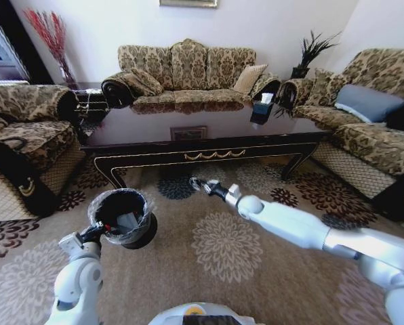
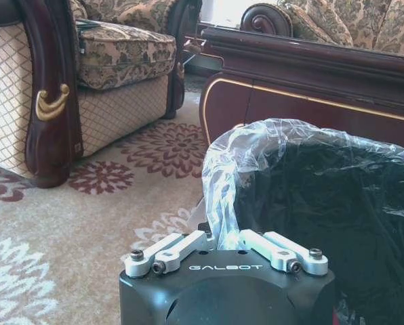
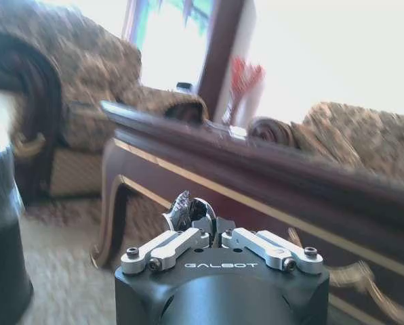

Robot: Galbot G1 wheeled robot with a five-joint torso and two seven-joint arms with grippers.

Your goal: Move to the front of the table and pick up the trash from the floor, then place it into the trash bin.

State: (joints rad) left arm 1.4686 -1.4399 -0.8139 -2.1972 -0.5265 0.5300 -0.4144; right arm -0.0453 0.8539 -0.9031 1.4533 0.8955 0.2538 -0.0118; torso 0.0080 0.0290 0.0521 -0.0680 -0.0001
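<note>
The dark glossy table [image 1: 154, 128] stands across the middle of the room on the patterned floor [image 1: 226, 247]. The black trash bin [image 1: 146, 227], lined with a clear bag, leans over the carpet at the lower left. My left gripper [image 1: 97, 233] is shut on its rim and bag [image 2: 219, 233]. Pale and red pieces lie inside the bin. My right arm reaches forward toward the table's front. Its gripper [image 1: 205, 185] is shut on a small crumpled silvery piece of trash [image 1: 196, 181], held above the carpet to the right of the bin. The same piece [image 3: 185, 208] sticks up from the shut gripper [image 3: 212, 230].
Patterned sofas ring the table: one on the left [image 1: 26, 128], one behind [image 1: 188, 74], one on the right [image 1: 371, 122]. A dark tissue box [image 1: 261, 108] stands on the table's right part. Open carpet lies between me and the table.
</note>
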